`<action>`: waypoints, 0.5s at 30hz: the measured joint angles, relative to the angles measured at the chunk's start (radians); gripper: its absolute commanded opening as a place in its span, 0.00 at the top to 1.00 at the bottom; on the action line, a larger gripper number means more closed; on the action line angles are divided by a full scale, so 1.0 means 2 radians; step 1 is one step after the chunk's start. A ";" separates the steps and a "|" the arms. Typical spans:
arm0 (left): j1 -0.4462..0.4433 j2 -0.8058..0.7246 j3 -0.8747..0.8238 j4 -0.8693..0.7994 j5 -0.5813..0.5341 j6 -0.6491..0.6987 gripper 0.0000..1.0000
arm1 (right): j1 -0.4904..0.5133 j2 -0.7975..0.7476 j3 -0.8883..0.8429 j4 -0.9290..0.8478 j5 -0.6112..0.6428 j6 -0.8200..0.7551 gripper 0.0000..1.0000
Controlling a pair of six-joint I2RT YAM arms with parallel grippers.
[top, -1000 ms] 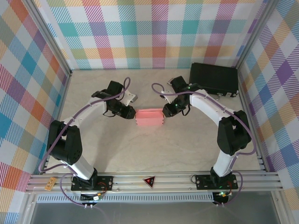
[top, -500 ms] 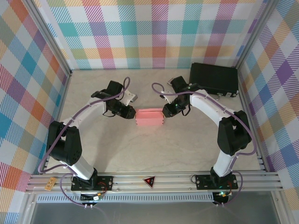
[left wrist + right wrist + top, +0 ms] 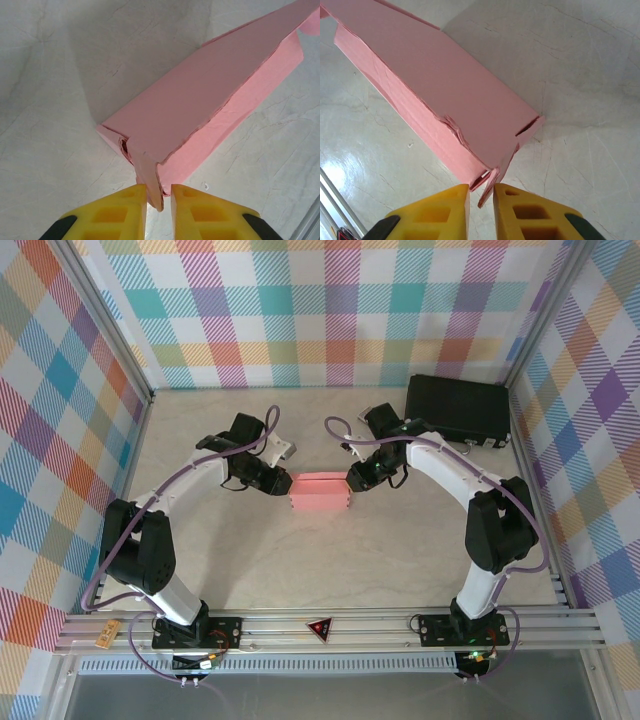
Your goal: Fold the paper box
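So the paper box (image 3: 320,492) sits around the middle of the bench (image 3: 300,570), a bit nearer the far edge, held at both ends.

On the left, the left fingers (image 3: 125,210) are pinched nearly closed on the thin left end flap (image 3: 147,175), with just the card between them. My worry is that this flap already looks creased and ragged where it meets the body. Any pull outward or twist and I think it tears or slips out.

In the middle, the top panel looks lifted along one long side and not tucked. If the two arms push toward each other unevenly, I'd guess the thin card buckles instead of folding on its crease.

On the right it's the same story. The right fingers (image 3: 445,210) are closed down to a narrow gap on the right end flap (image 3: 502,167), right beside a slit in the corner, and that slit looks like a tear starter. The black case (image 3: 457,408) in the far right corner sits just behind that arm, so a wide swing could clip it.
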 measured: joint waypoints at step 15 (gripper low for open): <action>-0.001 0.004 0.000 0.000 0.002 0.000 0.81 | 0.001 0.001 0.006 -0.002 -0.010 0.007 0.80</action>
